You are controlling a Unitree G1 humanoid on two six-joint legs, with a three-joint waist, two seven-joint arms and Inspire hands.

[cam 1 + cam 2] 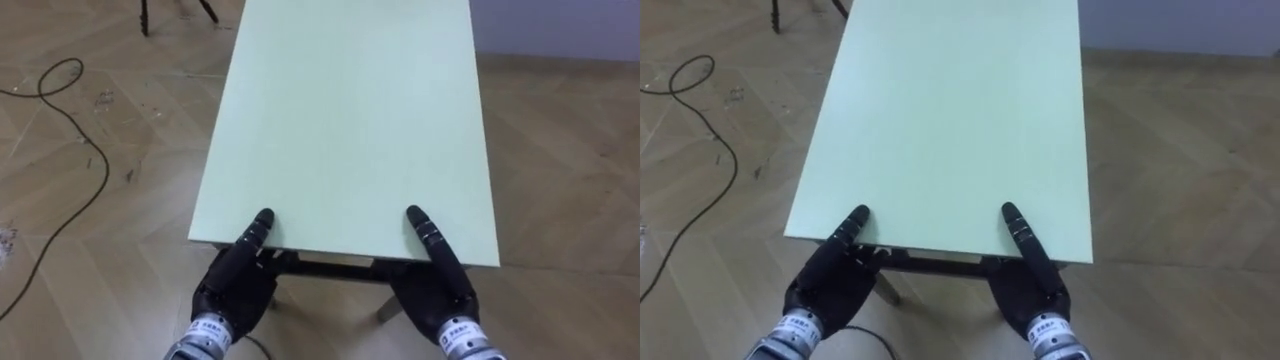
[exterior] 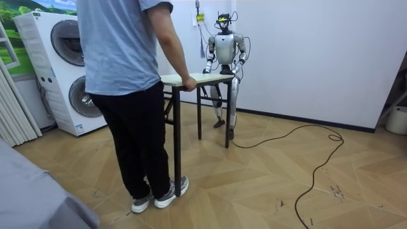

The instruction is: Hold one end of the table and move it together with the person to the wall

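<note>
Left eye view: the pale green table (image 1: pixel 340 120) runs from the robot at 6 o'clock up toward 12, its top bare. The left hand (image 1: pixel 235 285) is at the near edge at 7 o'clock and the right hand (image 1: pixel 435 295) at 5 o'clock, close to the two near corners. Each lays its thumb flat on the top while the rest of the hand passes under the edge, so I cannot tell whether either is clamped on it. Wooden floor (image 1: pixel 560 180) lies open along both long edges. A dark cable (image 1: pixel 60 150) loops across it at 9 to 10 o'clock, well apart from the table, and a wall foot (image 1: pixel 560 40) shows at 1 o'clock.

From the room view, the robot stands at the table's far end with the white wall (image 2: pixel 318 51) just behind it. A person (image 2: pixel 124 63) stands at the near end, one hand (image 2: pixel 189 83) curled over that edge. Stacked washing machines (image 2: pixel 60 70) stand at 9 o'clock. Floor lies open from 3 to 5 o'clock, crossed by a trailing cable.
</note>
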